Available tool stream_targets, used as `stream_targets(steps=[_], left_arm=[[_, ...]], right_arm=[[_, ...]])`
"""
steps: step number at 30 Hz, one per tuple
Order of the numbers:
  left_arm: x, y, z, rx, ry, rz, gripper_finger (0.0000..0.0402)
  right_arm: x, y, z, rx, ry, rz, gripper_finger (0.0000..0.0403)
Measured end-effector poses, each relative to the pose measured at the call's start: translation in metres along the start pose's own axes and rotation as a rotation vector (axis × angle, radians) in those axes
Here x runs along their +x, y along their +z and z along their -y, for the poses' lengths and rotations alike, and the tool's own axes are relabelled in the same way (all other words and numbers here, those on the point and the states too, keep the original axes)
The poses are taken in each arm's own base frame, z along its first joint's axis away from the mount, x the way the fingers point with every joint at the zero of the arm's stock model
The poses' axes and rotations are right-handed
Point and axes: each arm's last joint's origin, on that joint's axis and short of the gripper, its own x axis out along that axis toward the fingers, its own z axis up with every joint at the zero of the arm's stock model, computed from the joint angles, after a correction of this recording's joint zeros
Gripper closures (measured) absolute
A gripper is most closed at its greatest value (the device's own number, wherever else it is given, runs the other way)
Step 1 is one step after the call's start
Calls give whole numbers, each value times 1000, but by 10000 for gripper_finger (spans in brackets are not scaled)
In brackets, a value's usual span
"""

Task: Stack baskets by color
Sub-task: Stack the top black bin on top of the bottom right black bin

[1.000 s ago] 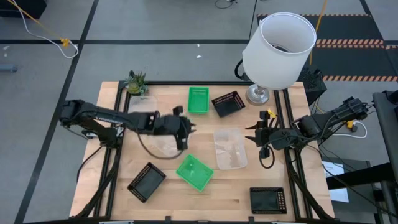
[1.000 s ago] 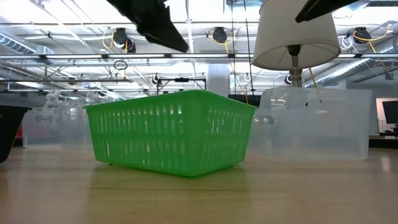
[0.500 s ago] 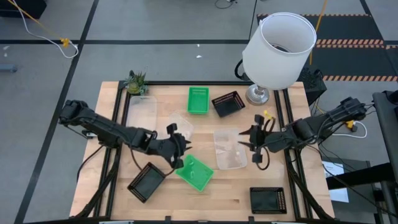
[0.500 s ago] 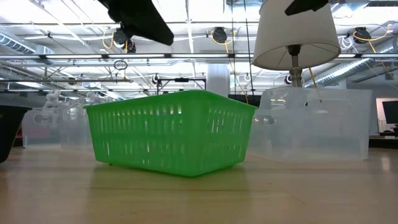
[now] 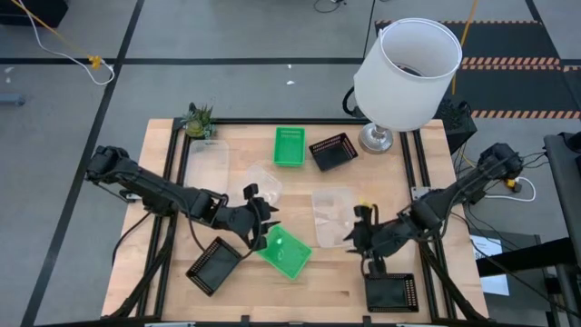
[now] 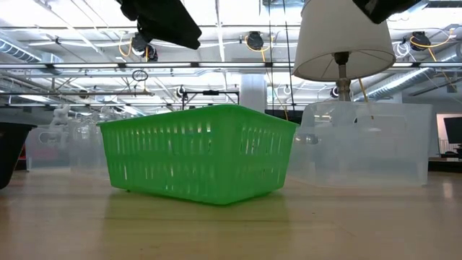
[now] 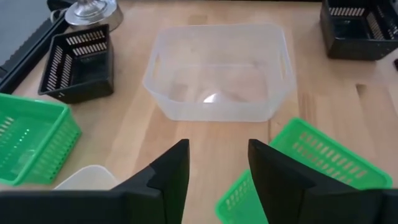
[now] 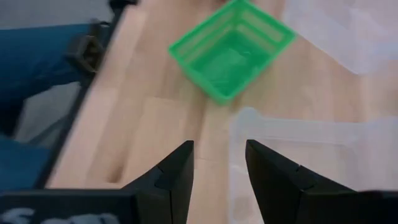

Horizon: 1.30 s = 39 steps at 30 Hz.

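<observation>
A bright green basket (image 5: 284, 252) (image 6: 195, 152) rests flat on the table's near middle. My left gripper (image 5: 261, 229) (image 7: 217, 168) hangs open above its left corner, well clear of it in the low view. To its right lies a clear basket (image 5: 333, 216) (image 7: 221, 71) (image 8: 298, 149). My right gripper (image 5: 350, 238) (image 8: 219, 168) hovers open at that basket's near right corner, touching nothing. A second green basket (image 5: 290, 146) and a black basket (image 5: 332, 151) sit at the far side. Black baskets also lie near left (image 5: 214, 265) and near right (image 5: 391, 292).
A large white lamp (image 5: 406, 73) stands at the far right corner and a small potted plant (image 5: 199, 120) at the far left. Two more clear baskets lie at far left (image 5: 207, 159) and centre left (image 5: 263, 182). Bare wood shows along the near edge.
My left gripper has swung from over the table's middle toward the near edge and stopped above the near green basket's left corner. My right gripper has moved toward the near edge and sunk, from the clear basket's right side to its near right corner. No basket has moved.
</observation>
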Motion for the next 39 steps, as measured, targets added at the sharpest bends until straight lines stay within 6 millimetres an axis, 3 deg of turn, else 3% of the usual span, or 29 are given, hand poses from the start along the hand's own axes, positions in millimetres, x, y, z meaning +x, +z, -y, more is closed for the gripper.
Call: stream_targets(steps=[13,20,30,39], left_arm=[[2,0,-5,87,18,-16,231],[9,4,-21,163,63,-20,231],[21,10,-61,105,177,-41,231],[21,10,-58,156,108,-46,231]], right_arm=[[-13,1,-4,19,43,42,264],[-12,4,7,-69,-90,73,264],[-10,3,45,-134,-463,5,264],[7,11,98,-120,-551,-78,264]])
